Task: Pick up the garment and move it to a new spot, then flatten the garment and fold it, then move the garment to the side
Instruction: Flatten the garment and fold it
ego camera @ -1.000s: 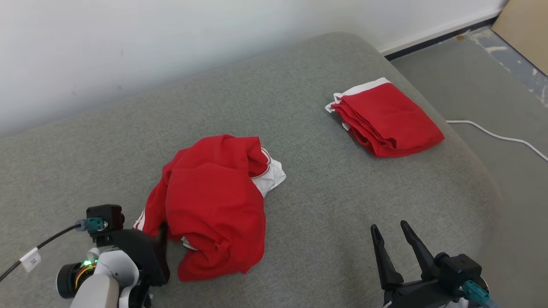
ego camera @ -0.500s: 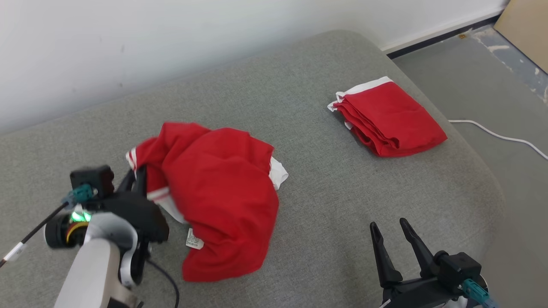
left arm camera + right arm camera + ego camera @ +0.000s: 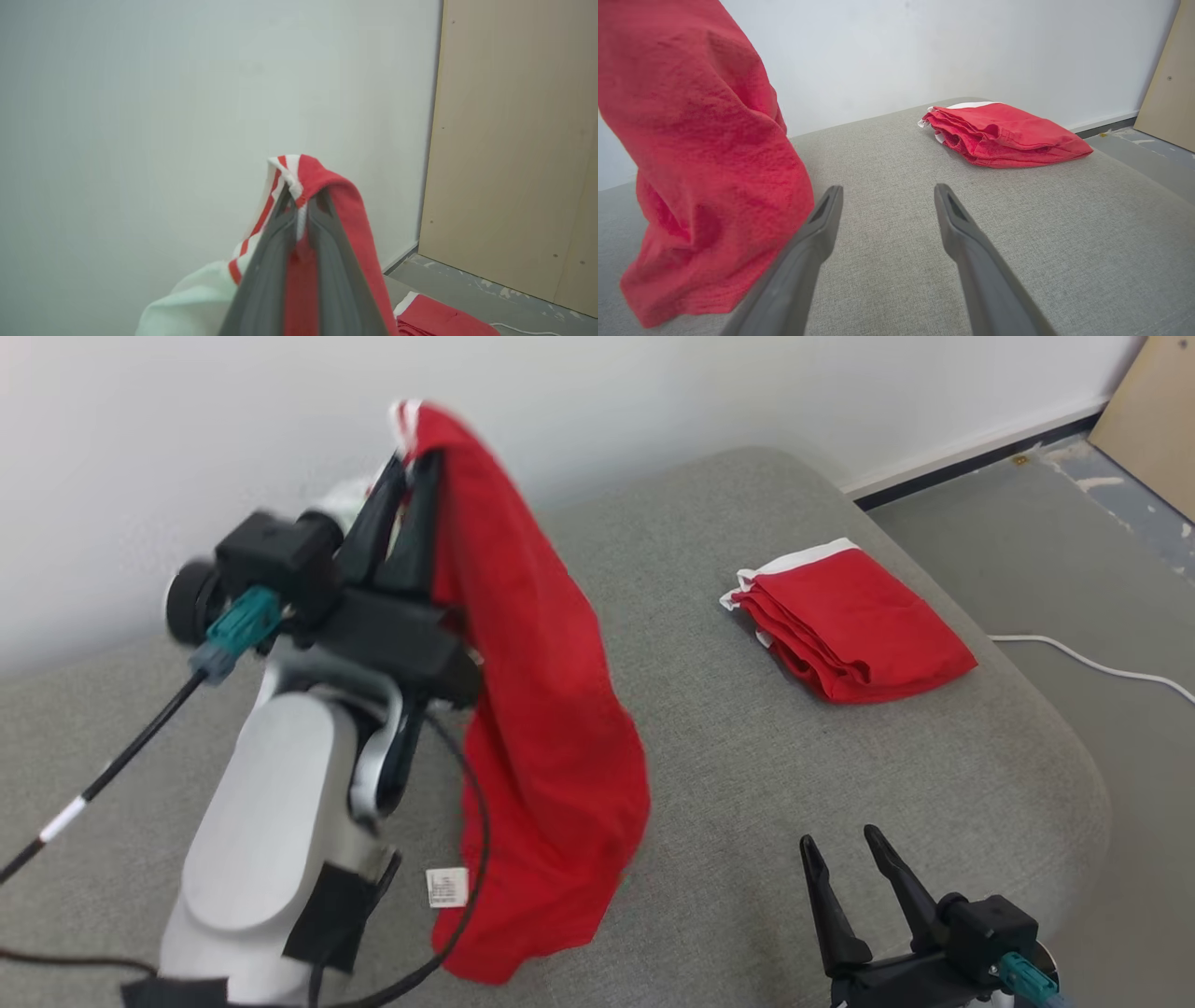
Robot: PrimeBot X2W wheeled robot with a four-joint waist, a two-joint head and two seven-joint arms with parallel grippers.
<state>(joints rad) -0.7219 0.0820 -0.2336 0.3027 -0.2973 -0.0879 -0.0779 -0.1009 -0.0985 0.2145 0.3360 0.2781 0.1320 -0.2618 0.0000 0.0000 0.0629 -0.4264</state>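
Observation:
The garment [image 3: 546, 728] is red with white striped trim and hangs in a long drape from my left gripper [image 3: 411, 476], which is raised high and shut on its striped edge. Its lower end still touches the grey cushion [image 3: 803, 765]. In the left wrist view the fingers pinch the garment [image 3: 327, 196] at the trim, my left gripper [image 3: 301, 200] shut on it. My right gripper [image 3: 840, 845] rests low at the front right, open and empty. In the right wrist view my right gripper [image 3: 885, 191] points across the cushion with the hanging garment [image 3: 700, 154] to its left.
A second red garment [image 3: 845, 621] lies folded near the cushion's far right edge, also the folded pile [image 3: 999, 133]. A white cable [image 3: 1092, 663] runs across the floor to the right. A wall stands behind the cushion and a tan board [image 3: 514, 149] leans at the right.
My left gripper shut on the garment's striped edge and rose high, lifting the garment from a crumpled heap into a hanging drape. The head camera has tilted slightly. The right arm stayed put.

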